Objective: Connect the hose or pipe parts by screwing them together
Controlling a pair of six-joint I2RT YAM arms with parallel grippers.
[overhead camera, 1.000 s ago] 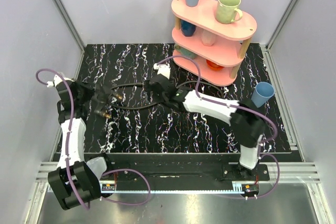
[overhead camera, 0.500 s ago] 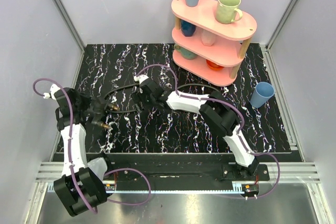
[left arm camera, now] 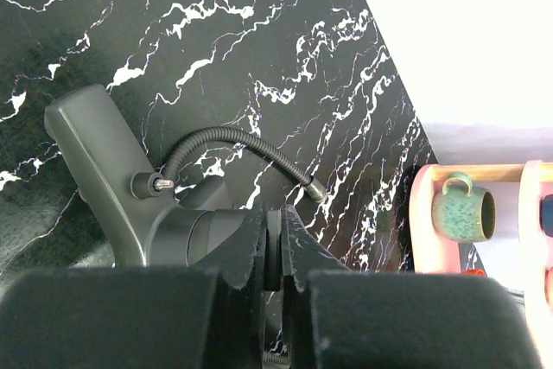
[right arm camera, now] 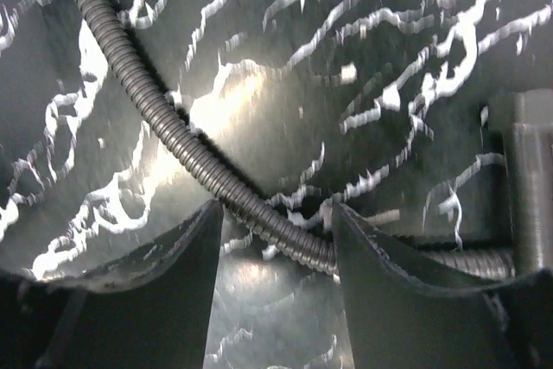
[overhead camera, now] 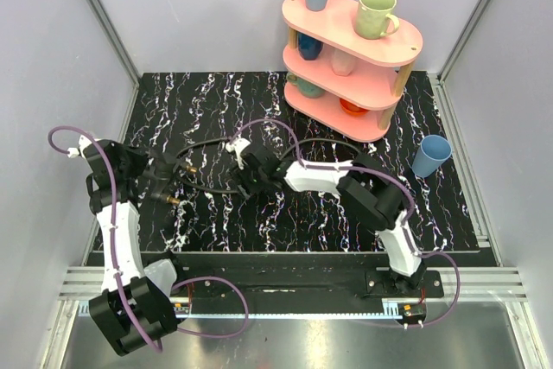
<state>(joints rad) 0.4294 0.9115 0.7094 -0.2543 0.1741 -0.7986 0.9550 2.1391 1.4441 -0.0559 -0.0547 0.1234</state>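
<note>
In the top view my left gripper [overhead camera: 166, 183] is at the table's left, shut on a short black angular pipe part [overhead camera: 177, 181] with brass fittings [overhead camera: 189, 166] at its ends. In the left wrist view the jaws pinch a thin black edge of that part [left arm camera: 273, 244], and a hose length [left arm camera: 233, 138] arcs over the mat beyond. My right gripper [overhead camera: 244, 181] reaches left to mid-table. In the right wrist view its fingers [right arm camera: 164, 274] stand apart either side of a ribbed black hose [right arm camera: 181, 149] that crosses diagonally between them; the right gripper [right arm camera: 276, 235] is open around it.
A pink three-tier shelf [overhead camera: 354, 49] with cups stands at the back right. A blue cup [overhead camera: 430, 155] stands on the mat's right side. Purple cables [overhead camera: 86, 140] loop off both arms. More black hose [overhead camera: 324, 140] curves in front of the shelf.
The right arm swung left and toward the near side, lowering over the hose while its jaws narrowed. The left arm drew slightly left, still holding its part.
</note>
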